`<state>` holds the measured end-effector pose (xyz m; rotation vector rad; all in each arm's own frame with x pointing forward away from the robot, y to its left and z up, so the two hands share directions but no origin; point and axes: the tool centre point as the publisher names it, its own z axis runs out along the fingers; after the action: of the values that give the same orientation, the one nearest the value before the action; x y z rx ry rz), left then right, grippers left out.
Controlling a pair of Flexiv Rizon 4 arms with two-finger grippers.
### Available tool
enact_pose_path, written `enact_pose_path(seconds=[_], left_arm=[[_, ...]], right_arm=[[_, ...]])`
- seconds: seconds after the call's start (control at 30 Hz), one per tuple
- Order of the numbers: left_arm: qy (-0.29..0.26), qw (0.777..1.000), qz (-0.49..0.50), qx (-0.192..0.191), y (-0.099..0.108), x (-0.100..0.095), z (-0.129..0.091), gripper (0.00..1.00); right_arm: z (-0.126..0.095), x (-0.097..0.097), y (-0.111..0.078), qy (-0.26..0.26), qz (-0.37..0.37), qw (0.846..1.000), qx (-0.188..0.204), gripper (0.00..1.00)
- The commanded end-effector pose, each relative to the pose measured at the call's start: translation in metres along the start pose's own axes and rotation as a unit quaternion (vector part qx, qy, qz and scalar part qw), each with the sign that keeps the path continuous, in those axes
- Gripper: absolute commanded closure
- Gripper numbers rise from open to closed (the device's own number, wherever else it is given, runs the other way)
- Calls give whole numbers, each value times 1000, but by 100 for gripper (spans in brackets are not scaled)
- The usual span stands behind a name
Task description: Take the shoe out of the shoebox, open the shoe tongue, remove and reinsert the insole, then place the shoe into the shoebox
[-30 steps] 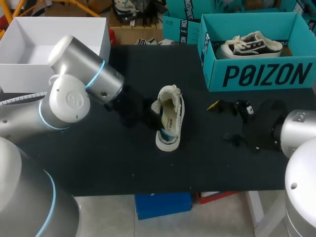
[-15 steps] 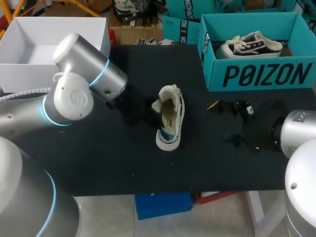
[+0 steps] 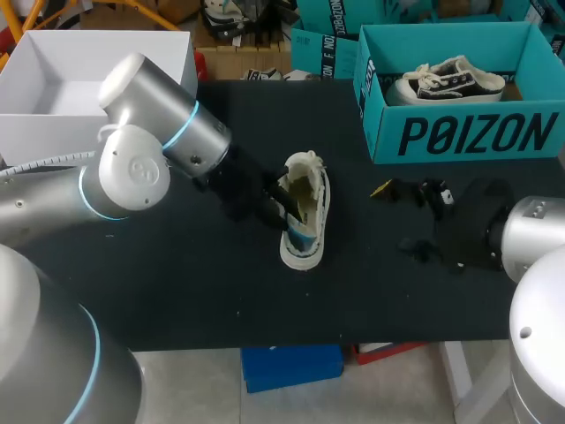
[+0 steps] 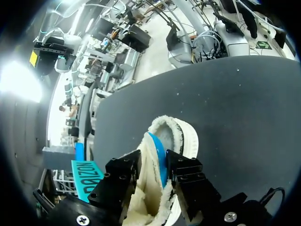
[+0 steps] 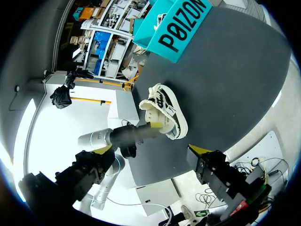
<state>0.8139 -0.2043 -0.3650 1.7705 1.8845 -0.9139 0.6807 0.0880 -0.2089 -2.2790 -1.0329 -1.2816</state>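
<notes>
A cream shoe (image 3: pixel 306 216) lies on the black table (image 3: pixel 177 283), its opening turned toward my left arm. A blue insole (image 4: pixel 157 155) shows inside against the fleecy lining. My left gripper (image 3: pixel 279 198) is pushed into the shoe's opening. Its fingers (image 4: pixel 123 176) stand a little apart, with the lining and the insole's edge between them; the tips are hidden. My right gripper (image 3: pixel 402 219) hangs wide open above the table to the right of the shoe, holding nothing. In the right wrist view the shoe (image 5: pixel 164 115) lies well ahead of that gripper (image 5: pixel 150 157).
A teal shoebox (image 3: pixel 463 137) at the back right holds a black shoe (image 3: pixel 450 79). A white open box (image 3: pixel 35 132) stands at the back left. Bare black tabletop stretches along the front edge.
My left gripper has pushed to the right into the shoe's opening and its fingers have parted. The shoe has shifted slightly. The right arm has not moved.
</notes>
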Motion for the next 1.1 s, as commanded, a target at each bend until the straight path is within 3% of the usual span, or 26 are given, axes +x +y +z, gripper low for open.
enact_pose_path(seconds=[0.03, 0.47, 0.53, 0.57, 0.6, 1.1], left_arm=[[-3, 1000, 1, 4, -5, -5, -15, 0], [25, 999, 20, 14, -8, -24, -40, 3], [44, 998, 27, 22, -10, -25, -40, 66], [49, 998, 29, 24, -10, -25, -40, 87], [54, 998, 31, 26, -11, -25, -40, 100], [118, 991, 44, 50, -25, 0, -18, 100]], right_arm=[[-5, -8, 0, 15, 20, 998, 65, 0], [-5, -8, 0, 15, 20, 998, 65, 0], [-5, -8, 0, 15, 20, 998, 65, 0], [-5, -8, 0, 15, 20, 998, 65, 0], [-5, -8, 0, 15, 20, 998, 65, 0], [-5, -8, 0, 15, 20, 998, 65, 0]])
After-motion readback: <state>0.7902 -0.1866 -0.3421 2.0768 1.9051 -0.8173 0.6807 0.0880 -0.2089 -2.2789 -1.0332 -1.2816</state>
